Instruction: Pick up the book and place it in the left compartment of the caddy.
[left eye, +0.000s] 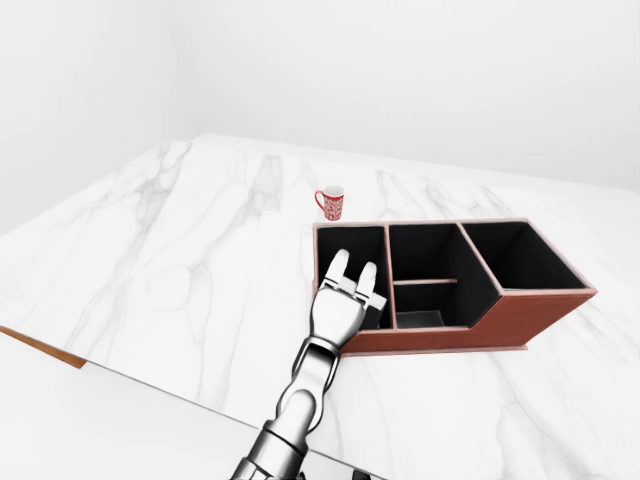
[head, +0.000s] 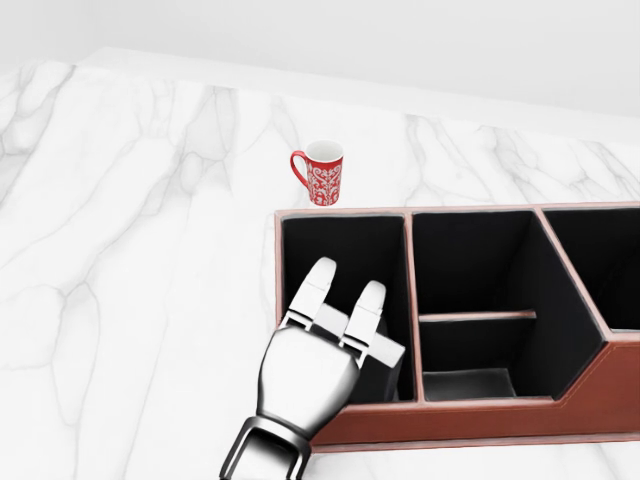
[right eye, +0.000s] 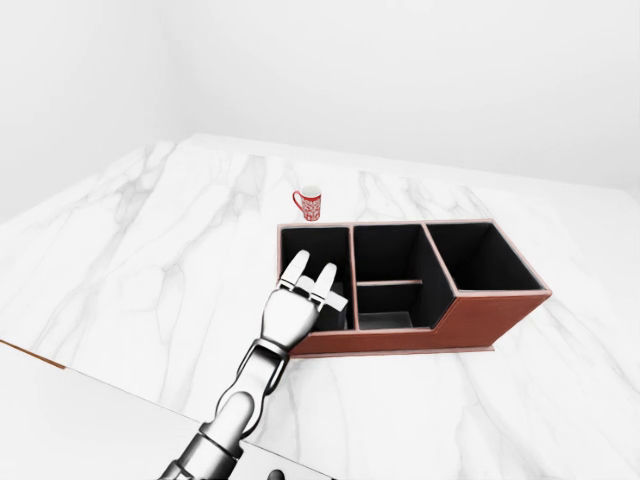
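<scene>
L hand (head: 320, 335) fingers spread, released, gripping nothing, at lower centre of head view over lower-left rim of caddy (head: 480, 418). Book can be made out in caddy's left compartment, beside the fingers; hand covers part of the bottom of caddy's left compartment (head: 345, 250). Red patterned mug (head: 320, 173) upright on marble worktop (head: 130, 260), just above caddy's upper-left corner. R hand not seen.
</scene>
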